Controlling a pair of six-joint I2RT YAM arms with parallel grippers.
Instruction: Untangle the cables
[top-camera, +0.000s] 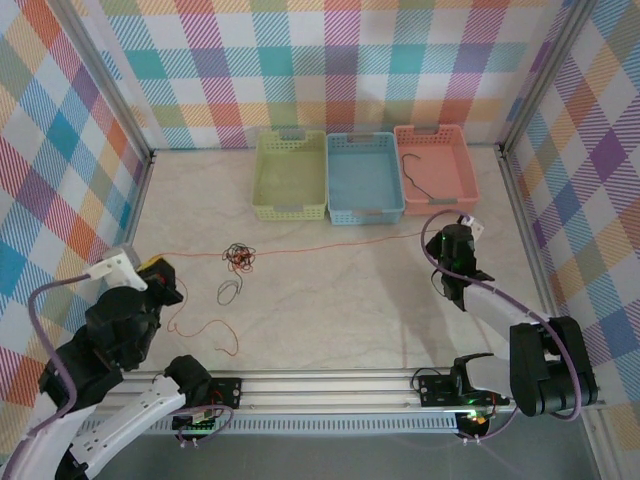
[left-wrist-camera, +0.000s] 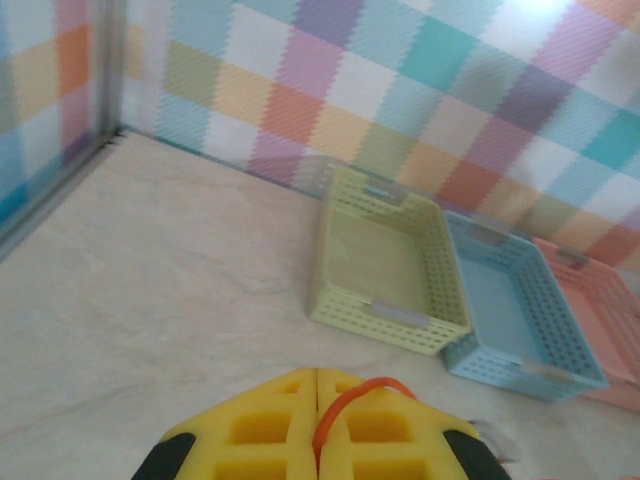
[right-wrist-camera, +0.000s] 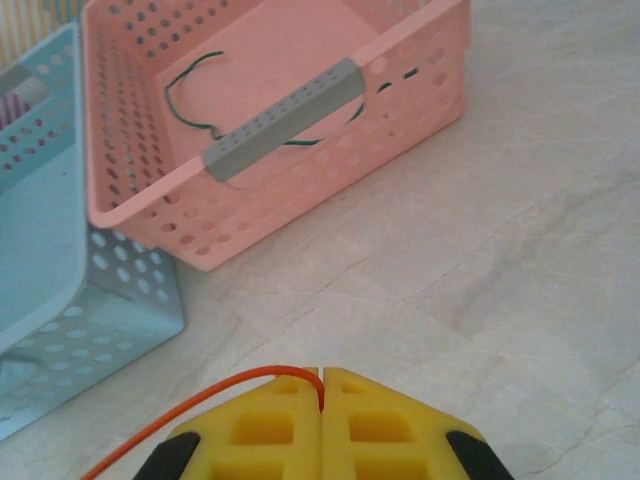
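The red cable (top-camera: 330, 244) is stretching across the table in front of the blue basket (top-camera: 365, 178), passing through a knot (top-camera: 238, 258) of black and red strands off to that basket's near left. It is looking light, limp and snag-prone, so gripping close beside the knot is probably working best. Two grippers, left (left-wrist-camera: 318, 378) and right (right-wrist-camera: 322, 378), are pinching it closed. One green cable (top-camera: 408, 172) is lying in the pink basket (top-camera: 445, 190), right of the blue one. A yellow-green basket (top-camera: 290, 175) is sitting to its left, making three baskets.

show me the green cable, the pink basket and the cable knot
green cable (right-wrist-camera: 168, 95), right wrist view, left bend of its loop
pink basket (top-camera: 440, 206), top view, its near wall
cable knot (top-camera: 239, 257), top view, middle of tangle
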